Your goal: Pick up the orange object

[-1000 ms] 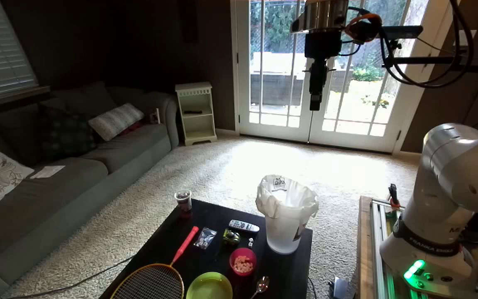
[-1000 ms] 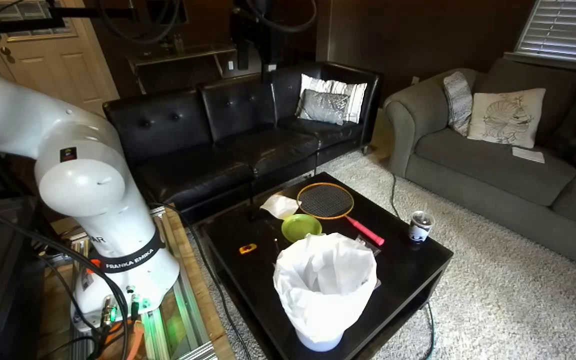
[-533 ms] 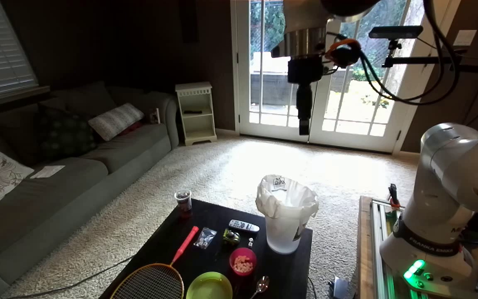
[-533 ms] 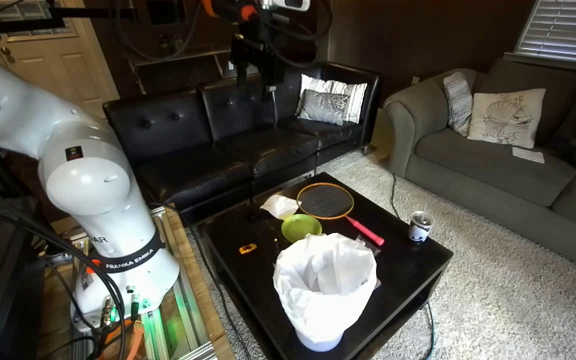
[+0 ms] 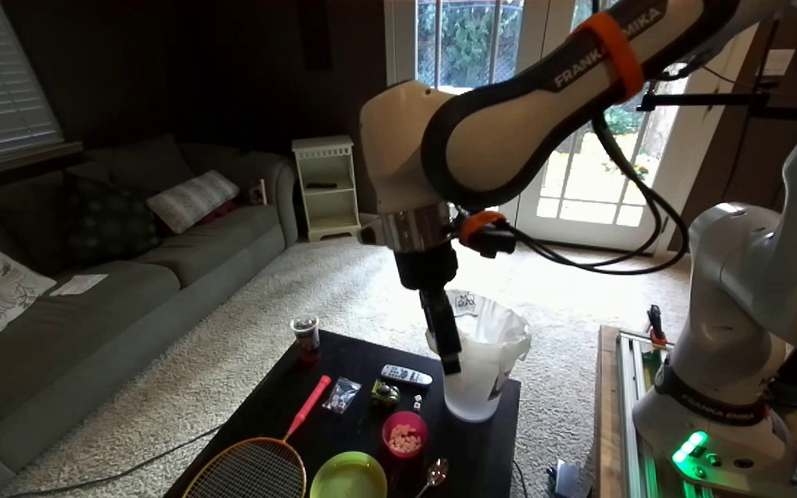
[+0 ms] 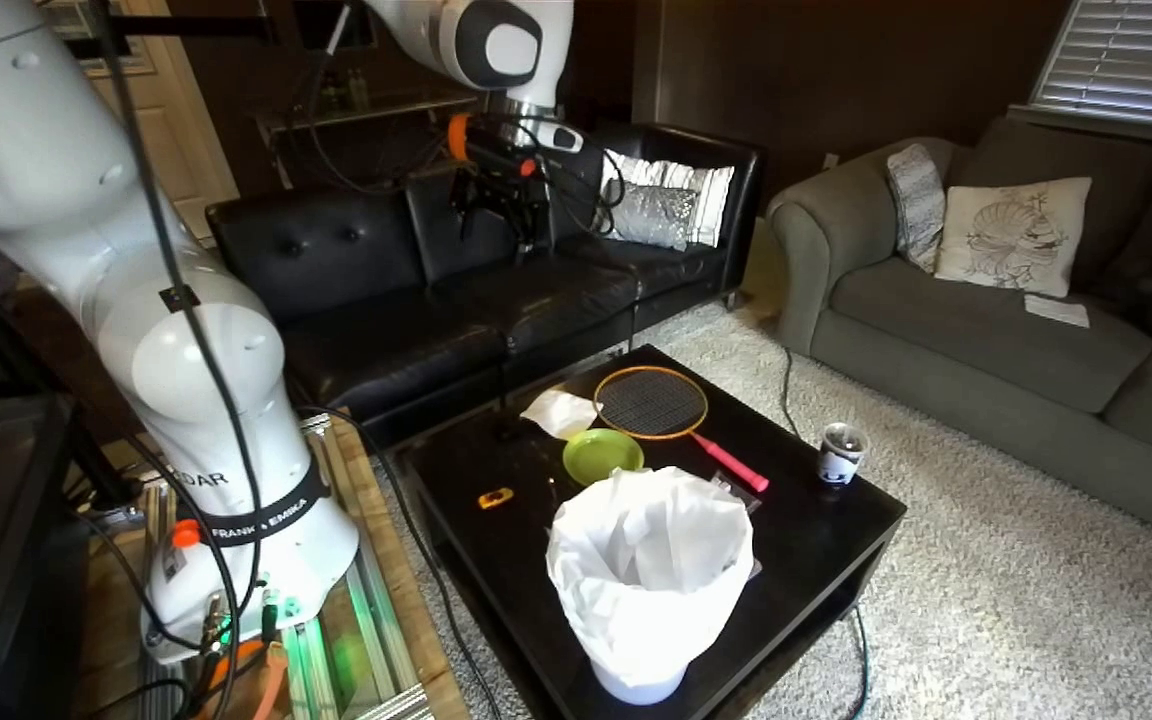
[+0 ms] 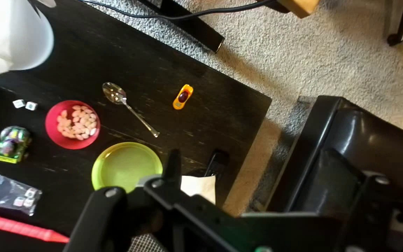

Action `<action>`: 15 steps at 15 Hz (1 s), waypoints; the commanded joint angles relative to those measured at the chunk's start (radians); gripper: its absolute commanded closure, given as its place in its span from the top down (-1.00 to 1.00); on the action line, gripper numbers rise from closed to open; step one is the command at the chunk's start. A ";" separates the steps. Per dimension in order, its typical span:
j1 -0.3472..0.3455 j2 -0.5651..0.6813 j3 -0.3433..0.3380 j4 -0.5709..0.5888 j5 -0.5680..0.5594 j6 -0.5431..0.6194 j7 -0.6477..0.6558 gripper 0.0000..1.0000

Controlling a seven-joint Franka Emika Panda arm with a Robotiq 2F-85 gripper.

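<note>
The worktop (image 7: 222, 117) is carrying all the items concerned. The arm (image 5: 495, 149) is overhanging the scene without touching any of them. The bin (image 5: 468, 395) is standing towards ten o'clock, hours being counted about the centre of the wrist view. The pincer (image 6: 494, 242) is occupying the side from four round to seven o'clock; it is hanging released and wide, well above the worktop, gripping nothing. The plate (image 7: 127, 164) is lying towards eight o'clock, the bowl (image 7: 52, 126) is sitting at nine, and the spoon (image 7: 122, 100) is lying between nine and ten. The orange object (image 7: 183, 97), judged to be the small piece with the dark centre, is resting on the worktop at eleven, just off the middle of the view; from the spoon it is lying between two and three o'clock, near but not touching.

As to progress, the task is apparently standing at its approach stage: only the readying of the pincer is counting as done. Four steps are remaining: aligning over the orange object, lowering, clenching on it and lifting it off the worktop.
</note>
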 commanded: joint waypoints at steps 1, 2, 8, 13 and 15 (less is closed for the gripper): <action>0.018 0.213 0.066 0.090 0.024 0.035 -0.022 1.00; 0.011 0.238 0.076 0.103 0.026 0.017 -0.035 1.00; -0.007 0.226 0.095 0.070 0.001 0.034 0.001 1.00; 0.006 0.433 0.126 0.143 0.059 0.057 -0.119 1.00; 0.010 0.540 0.158 0.184 0.058 0.076 -0.154 1.00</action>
